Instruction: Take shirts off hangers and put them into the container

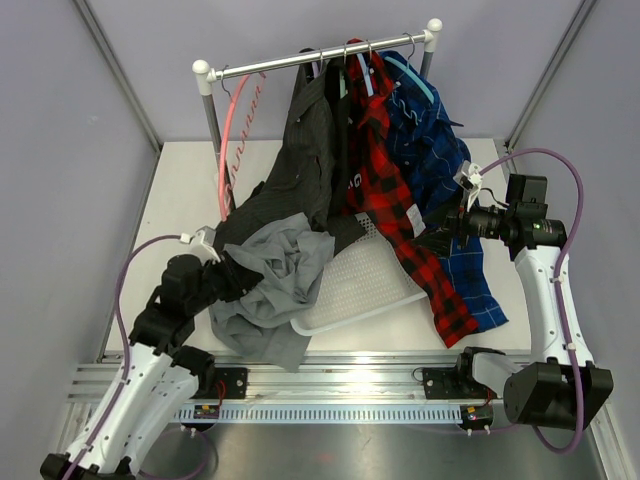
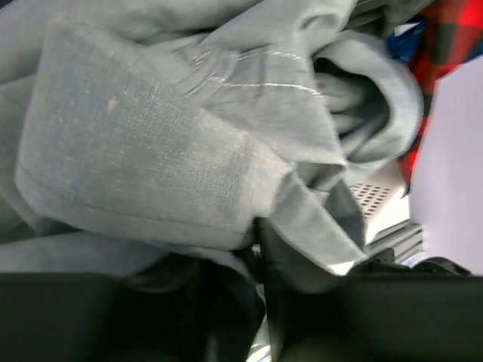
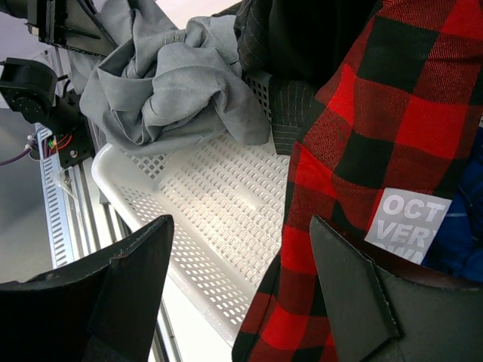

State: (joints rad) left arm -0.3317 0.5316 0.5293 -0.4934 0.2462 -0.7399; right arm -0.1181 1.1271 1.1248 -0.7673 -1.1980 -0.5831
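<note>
- Left jaws: closed down on a fold of the grey shirt (image 1: 275, 275). In the left wrist view the cloth fills the frame and runs down between my dark fingers (image 2: 290, 302).
- Grey shirt: off its hanger and bunched in a heap. It lies over the near-left rim of the container (image 1: 375, 290) and spills onto the bench (image 1: 170, 190).
- Right jaws: spread wide with nothing in them. They hover just beside the hanging shirts at the basket's far-right side.
- Container: white mesh basket on the bench between my two arms. Most of its floor is bare.
- Red-and-black plaid shirt (image 1: 395, 200): on the rail (image 1: 300, 62). Its tail trails down past the basket's right corner onto the bench. A white lettered patch (image 3: 404, 219) sits just above my right finger in the right wrist view.
- Dark charcoal shirt (image 1: 310, 150): hanging left of the red one, with its lower part draped to the bench behind the grey heap.
- Blue plaid shirt (image 1: 430, 150): hanging rightmost, with its hem reaching the bench.
- Pink hanger (image 1: 228, 140): bare, hooked at the rail's left end.
</note>
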